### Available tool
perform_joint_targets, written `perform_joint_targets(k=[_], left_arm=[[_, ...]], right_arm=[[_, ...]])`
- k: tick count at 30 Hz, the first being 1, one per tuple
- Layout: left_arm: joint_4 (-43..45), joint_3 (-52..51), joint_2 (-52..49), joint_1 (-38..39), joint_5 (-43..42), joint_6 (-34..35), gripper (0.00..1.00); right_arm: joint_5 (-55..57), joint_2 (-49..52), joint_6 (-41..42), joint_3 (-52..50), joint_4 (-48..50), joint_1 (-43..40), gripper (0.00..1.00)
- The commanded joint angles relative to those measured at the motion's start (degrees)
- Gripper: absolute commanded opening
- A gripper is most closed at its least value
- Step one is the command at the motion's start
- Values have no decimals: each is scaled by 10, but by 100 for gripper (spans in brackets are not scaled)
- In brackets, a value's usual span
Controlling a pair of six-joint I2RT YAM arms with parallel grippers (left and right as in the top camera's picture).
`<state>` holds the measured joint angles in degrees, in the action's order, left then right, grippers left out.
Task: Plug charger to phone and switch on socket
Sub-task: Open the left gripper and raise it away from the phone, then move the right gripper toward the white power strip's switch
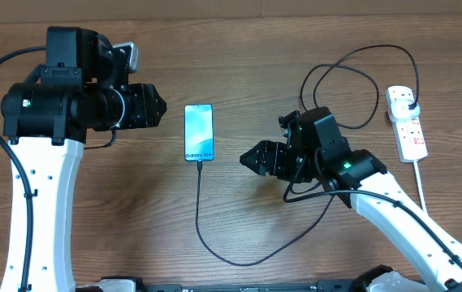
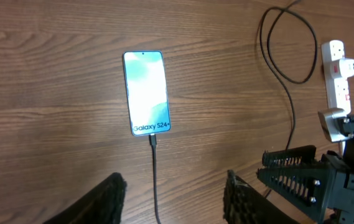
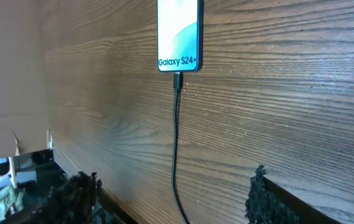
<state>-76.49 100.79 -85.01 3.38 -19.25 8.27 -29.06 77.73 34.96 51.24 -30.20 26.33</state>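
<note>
The phone [image 1: 199,132] lies flat mid-table, its blue screen lit and reading "Galaxy S24+" [image 2: 146,92] [image 3: 178,34]. The charger [image 1: 199,211] is a thin black cable whose connector sits in the phone's bottom port. It loops along the near table, passes under the right arm and reaches the socket [image 1: 407,123] at far right, where its plug end is seated. My left gripper [image 1: 161,106] [image 2: 174,180] is open, left of the phone. My right gripper [image 1: 245,159] [image 3: 172,177] is open, right of the phone's lower end. The cable [image 3: 176,137] lies on the table below both.
The socket's white cord [image 1: 422,174] runs toward the near right edge. Black cable loops [image 1: 340,81] lie behind the right arm. The right arm's toothed finger [image 2: 292,174] shows at the left wrist view's right side. The wooden table [image 1: 133,211] carries nothing else.
</note>
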Motion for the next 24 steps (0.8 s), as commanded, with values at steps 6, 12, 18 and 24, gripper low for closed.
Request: perform_joint_targets(k=[6, 12, 18, 24], left_arm=[[2, 9, 8, 1, 5, -25, 95], [0, 9, 7, 1, 4, -25, 100], [1, 9, 7, 1, 4, -25, 100], [4, 9, 7, 1, 4, -21, 100]], right_arm=[[10, -2, -28, 7, -21, -9, 64], [17, -2, -75, 58, -90, -25, 54], [59, -2, -89, 115, -171, -52, 42], [61, -2, -120, 182, -247, -104, 12]])
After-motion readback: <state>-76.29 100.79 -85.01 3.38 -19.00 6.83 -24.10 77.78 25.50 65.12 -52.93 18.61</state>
